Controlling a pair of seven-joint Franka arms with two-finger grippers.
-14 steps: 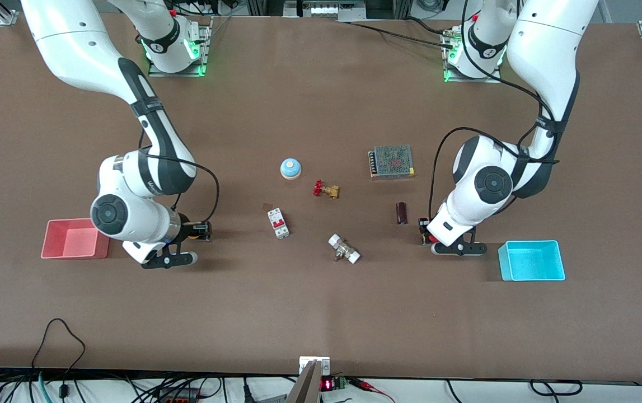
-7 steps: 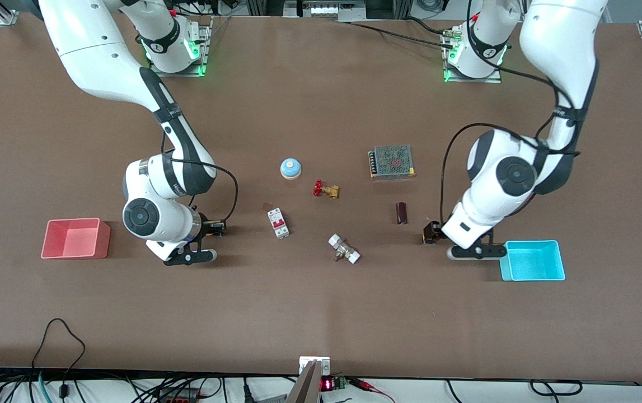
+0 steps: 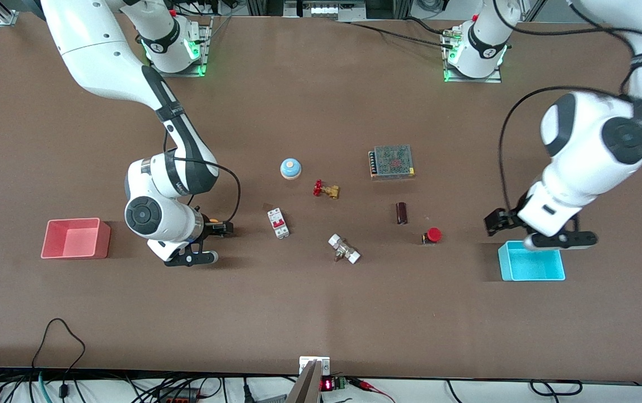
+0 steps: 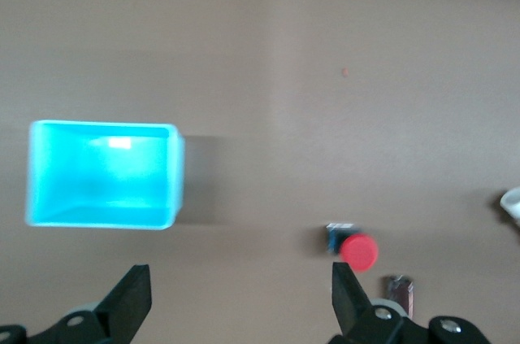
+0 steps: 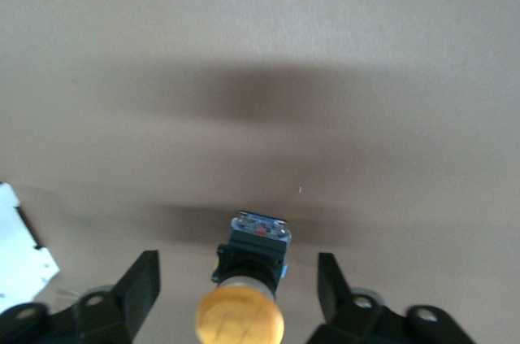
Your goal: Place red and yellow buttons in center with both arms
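The red button (image 3: 432,235) stands on the brown tabletop (image 3: 321,302) beside a dark cylinder; it also shows in the left wrist view (image 4: 357,251). My left gripper (image 3: 494,221) is open and empty, up in the air over the table beside the cyan bin's edge, clear of the red button; its fingers (image 4: 134,299) stand wide apart. The orange-yellow button (image 3: 215,222) sits between the open fingers (image 5: 142,287) of my right gripper (image 3: 221,228), apart from both; its cap (image 5: 240,324) and black body (image 5: 253,246) show in the right wrist view.
A pink bin (image 3: 74,238) is at the right arm's end, a cyan bin (image 3: 530,260) at the left arm's end. Mid-table lie a white circuit breaker (image 3: 278,223), a light-blue dome (image 3: 290,168), a brass valve (image 3: 326,190), a metal fitting (image 3: 344,248), a dark cylinder (image 3: 402,212) and a mesh box (image 3: 392,161).
My left gripper has let go of the red button and risen away toward the cyan bin. My right arm carried the yellow button a little toward the middle, and its gripper has been opening around it.
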